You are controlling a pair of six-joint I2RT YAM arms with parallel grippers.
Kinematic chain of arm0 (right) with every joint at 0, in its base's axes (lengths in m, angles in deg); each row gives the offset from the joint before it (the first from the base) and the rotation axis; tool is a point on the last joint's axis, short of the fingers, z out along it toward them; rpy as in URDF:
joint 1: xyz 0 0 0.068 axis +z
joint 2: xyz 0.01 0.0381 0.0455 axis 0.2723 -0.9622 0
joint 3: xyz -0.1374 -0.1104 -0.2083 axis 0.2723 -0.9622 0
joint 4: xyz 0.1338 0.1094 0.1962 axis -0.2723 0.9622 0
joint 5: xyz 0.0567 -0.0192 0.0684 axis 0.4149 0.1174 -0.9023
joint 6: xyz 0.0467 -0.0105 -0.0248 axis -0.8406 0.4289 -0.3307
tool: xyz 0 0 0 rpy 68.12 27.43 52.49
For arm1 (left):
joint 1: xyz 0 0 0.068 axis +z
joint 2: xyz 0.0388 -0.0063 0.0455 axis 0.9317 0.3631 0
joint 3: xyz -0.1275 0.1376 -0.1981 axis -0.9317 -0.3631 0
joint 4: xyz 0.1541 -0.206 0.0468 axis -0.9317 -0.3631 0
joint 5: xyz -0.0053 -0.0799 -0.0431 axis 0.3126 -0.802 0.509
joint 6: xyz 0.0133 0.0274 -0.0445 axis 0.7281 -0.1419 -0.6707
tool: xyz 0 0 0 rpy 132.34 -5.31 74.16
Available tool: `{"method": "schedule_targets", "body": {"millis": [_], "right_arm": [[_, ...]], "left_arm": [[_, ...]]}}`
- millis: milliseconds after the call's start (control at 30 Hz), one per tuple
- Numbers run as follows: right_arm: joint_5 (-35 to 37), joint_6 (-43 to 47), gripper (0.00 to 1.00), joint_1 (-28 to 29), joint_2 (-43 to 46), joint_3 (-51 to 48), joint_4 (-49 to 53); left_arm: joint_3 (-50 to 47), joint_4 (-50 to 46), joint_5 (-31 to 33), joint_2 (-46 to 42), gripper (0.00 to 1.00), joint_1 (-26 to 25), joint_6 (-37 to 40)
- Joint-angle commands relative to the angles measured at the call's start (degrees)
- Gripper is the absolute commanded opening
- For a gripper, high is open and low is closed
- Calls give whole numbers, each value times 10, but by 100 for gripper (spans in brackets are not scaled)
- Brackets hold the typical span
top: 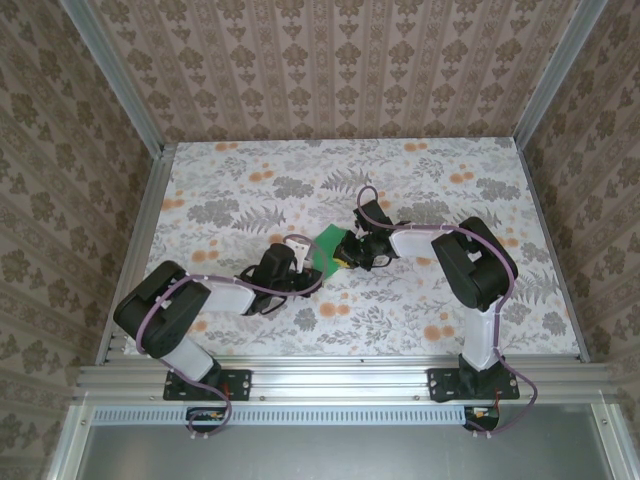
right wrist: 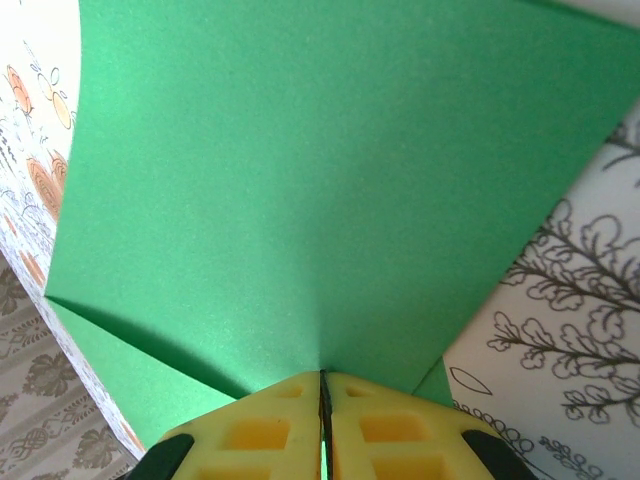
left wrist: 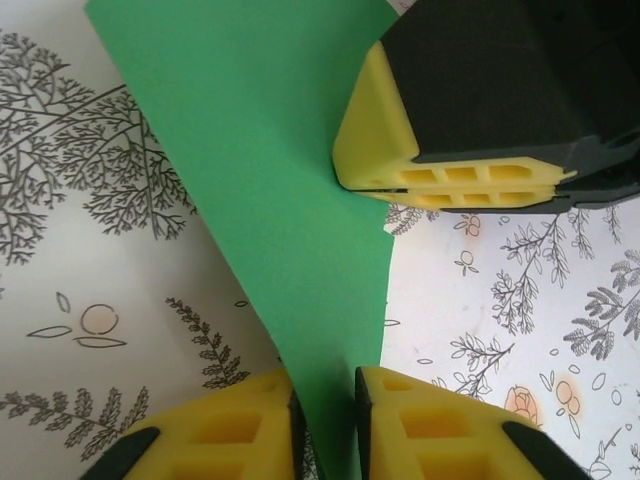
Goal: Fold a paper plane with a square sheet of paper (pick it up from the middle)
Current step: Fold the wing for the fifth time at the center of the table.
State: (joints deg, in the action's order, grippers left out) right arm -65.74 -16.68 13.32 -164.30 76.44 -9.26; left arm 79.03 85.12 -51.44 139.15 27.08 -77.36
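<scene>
right pincer (right wrist: 322, 390) is seen pressed together on the near edge of the square sheet of paper (right wrist: 320, 180), which is held bowed above the desk (right wrist: 560, 330). left pincer (left wrist: 323, 400) is seen with a slim gap between its pads, the sheet's narrow end running through it; a firm pinch cannot be told. sheet is located mid-desk, between both arms.

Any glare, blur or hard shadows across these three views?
Top external: even, soft light, no glare; table and paper sharp. Left wrist: paper and table print crisp, left hand fingers at the bottom edge slightly soft. Right wrist: matte green, no hotspots, a soft shadow band along the fold at lower left.
</scene>
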Motion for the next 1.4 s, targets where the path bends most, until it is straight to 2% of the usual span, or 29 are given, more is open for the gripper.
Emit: {"method": "schedule_targets", "body": {"millis": [0,167,367,667,1000,1233,1367], "right_arm": [[51,-1,11,-1,-18,-21,59],[43,5,13,-2,-10,-19,56],[13,17,25,-9,25,-15,31],[5,25,30,-20,89,-14,42],[-31,-69,59,-16,92,-13,31],[-20,-54,62,-1,72,24,95],[-12,-43,59,6,52,42,123]], "left_arm": [[-4,2,20,-3,17,5,-5],[-1,-17,33,-2,6,1,18],[22,-69,43,-2,0,-19,100],[38,-105,59,2,0,-31,179],[59,-131,129,21,0,-76,252],[65,-133,155,28,0,-92,267],[65,-130,164,29,0,-98,270]]}}
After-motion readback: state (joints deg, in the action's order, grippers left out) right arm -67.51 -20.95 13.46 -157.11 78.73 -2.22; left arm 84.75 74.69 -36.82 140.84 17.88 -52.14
